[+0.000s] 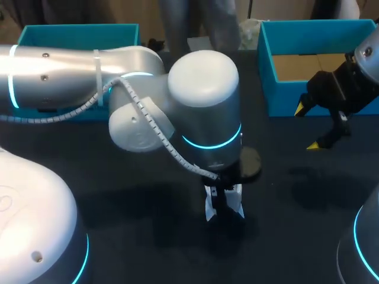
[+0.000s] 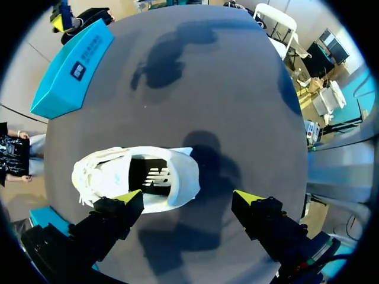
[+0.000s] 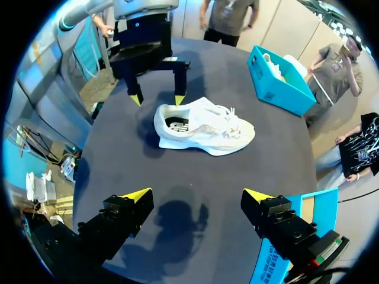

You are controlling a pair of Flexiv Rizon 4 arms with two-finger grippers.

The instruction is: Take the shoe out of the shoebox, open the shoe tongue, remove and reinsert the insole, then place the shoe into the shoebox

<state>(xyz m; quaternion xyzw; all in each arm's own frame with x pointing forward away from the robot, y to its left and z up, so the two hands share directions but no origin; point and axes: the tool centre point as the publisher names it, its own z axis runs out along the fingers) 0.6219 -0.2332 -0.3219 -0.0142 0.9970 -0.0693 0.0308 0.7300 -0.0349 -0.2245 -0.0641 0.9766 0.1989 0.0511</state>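
Shoe [image 3: 204, 127] stands on its sole in the middle of the table [image 2: 195, 77], out of the box, heel near and toe far. The left gripper [image 2: 188, 196] hangs just above the heel end. Its fingers are spread wide with nothing between them, one tip over the collar and the other over bare table beside the shoe. The right gripper [image 3: 196, 195] is well apart at the far right, beside the open right box [image 1: 284, 97], and is just as wide open and empty. A second box [image 1: 77, 32] sits far left.

The insole [image 2: 155, 176] shows through the mouth and looks seated, so I judge the step in hand to be opening the tongue. The laces [image 3: 228, 118] bunch over the throat, and I cannot pick the tongue out beneath them.

The shoe is light and will likely slide or tip if pulled unheld, so one arm should pin it. The left gripper would do well to narrow first, then lower with one finger inside the heel collar and one outside. The right gripper can then cross over and take the tongue's top edge, not the laces. The pull should stay low and run toward the toe.
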